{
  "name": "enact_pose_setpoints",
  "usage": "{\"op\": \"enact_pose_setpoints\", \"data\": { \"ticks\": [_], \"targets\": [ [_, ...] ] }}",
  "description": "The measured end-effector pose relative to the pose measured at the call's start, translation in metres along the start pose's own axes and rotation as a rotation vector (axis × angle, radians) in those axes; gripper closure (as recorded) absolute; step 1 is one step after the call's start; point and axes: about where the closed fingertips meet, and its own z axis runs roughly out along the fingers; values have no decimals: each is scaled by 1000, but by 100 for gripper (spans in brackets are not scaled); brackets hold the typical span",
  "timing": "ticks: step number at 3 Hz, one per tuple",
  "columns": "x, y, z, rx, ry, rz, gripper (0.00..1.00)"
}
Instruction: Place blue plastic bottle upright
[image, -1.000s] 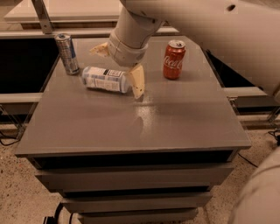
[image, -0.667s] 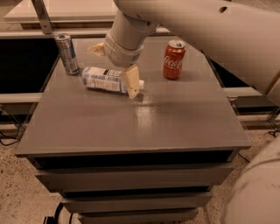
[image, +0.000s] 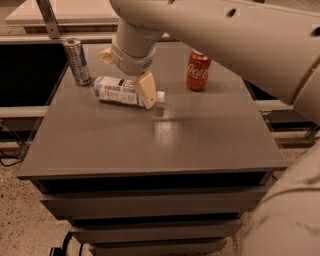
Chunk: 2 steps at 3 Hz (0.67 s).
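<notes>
The blue plastic bottle (image: 117, 91) lies on its side on the grey table (image: 170, 145), toward the back left. Its white cap (image: 160, 96) points right. My gripper (image: 125, 80) hangs from the arm directly over the bottle and is open. One cream finger (image: 146, 91) is in front of the bottle near its neck. The other finger (image: 104, 56) is behind the bottle. I cannot tell whether the fingers touch it.
A slim silver-blue can (image: 77, 61) stands upright at the back left, close to the bottle's base. A red Coca-Cola can (image: 198, 70) stands at the back right. A metal post (image: 48, 18) rises behind the table. My arm fills the upper right.
The gripper has moved left and back, from beside the bottle's cap end to over the bottle, with its front finger now across the neck. The bottle and cans have not moved.
</notes>
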Motion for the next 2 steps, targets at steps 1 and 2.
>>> {"op": "enact_pose_setpoints", "data": {
  "ticks": [1, 2],
  "targets": [
    [-7, -13, 0, 76, -69, -42, 0],
    [-7, -13, -1, 76, -68, -94, 0]
  ]
}}
